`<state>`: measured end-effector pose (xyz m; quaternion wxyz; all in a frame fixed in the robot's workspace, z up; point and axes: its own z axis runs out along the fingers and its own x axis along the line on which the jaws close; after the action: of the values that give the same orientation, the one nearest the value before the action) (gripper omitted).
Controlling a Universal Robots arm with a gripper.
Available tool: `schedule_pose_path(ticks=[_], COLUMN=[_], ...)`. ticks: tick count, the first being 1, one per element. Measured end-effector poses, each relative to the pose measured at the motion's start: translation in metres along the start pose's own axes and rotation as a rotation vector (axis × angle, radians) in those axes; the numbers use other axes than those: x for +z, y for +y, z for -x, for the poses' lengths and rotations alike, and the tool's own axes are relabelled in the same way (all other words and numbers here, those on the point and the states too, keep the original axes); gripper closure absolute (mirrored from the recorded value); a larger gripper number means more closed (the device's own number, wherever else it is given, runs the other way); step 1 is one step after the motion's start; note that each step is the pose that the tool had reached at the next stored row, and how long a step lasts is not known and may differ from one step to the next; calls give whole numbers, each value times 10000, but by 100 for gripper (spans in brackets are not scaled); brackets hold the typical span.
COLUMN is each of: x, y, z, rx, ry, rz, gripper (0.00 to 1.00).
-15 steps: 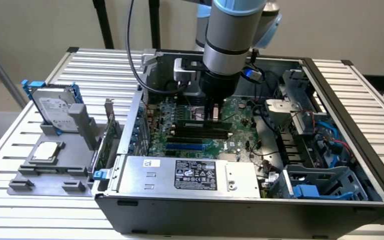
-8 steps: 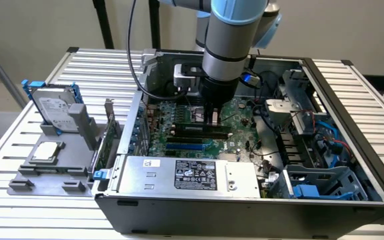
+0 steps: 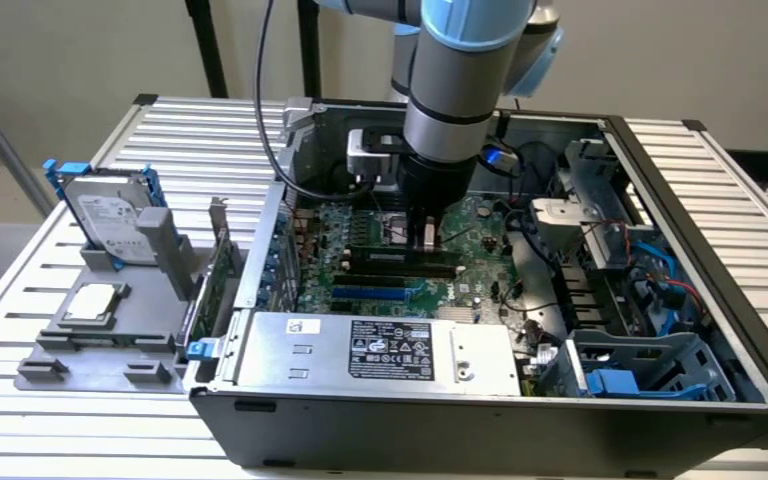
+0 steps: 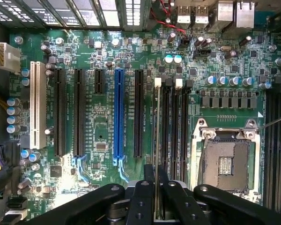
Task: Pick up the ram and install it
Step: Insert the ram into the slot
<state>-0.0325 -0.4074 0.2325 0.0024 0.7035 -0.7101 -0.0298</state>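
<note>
The ram [image 4: 157,140], a thin green board stick, shows edge-on in the wrist view as a pale narrow line, clamped between the black fingers [image 4: 143,199] of the pincer [image 4: 156,197]. Its long axis runs parallel to the black memory slots [image 4: 174,126] with white end latches; it stands on edge just over the slot nearest the black expansion slots, though whether it touches the slot cannot be told.

In the exterior view the grey arm [image 3: 454,80] reaches straight down into the open black metal case [image 3: 491,410], the pincer [image 3: 424,235] low over the green motherboard [image 3: 371,280]. A blue slot [image 4: 119,115] and a white slot [image 4: 36,105] lie beside the black ones; the square metal CPU socket [image 4: 225,157] sits on the memory slots' other side. Cables [image 3: 624,255] crowd the case at the exterior view's right. On the ribbed metal bench [image 3: 51,250] a grey holder [image 3: 117,320] carries a silver drive [image 3: 107,215] in a blue frame.
</note>
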Motion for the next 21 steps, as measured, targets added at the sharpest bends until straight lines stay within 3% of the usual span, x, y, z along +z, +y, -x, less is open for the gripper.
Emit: schedule_pose_path(ticks=[10, 16, 21], x=[47, 70, 82], y=[5, 5, 3], z=[10, 20, 20], rx=[-181, -178, -151], ry=[9, 7, 8], rz=[12, 93, 102], gripper=[86, 86, 86])
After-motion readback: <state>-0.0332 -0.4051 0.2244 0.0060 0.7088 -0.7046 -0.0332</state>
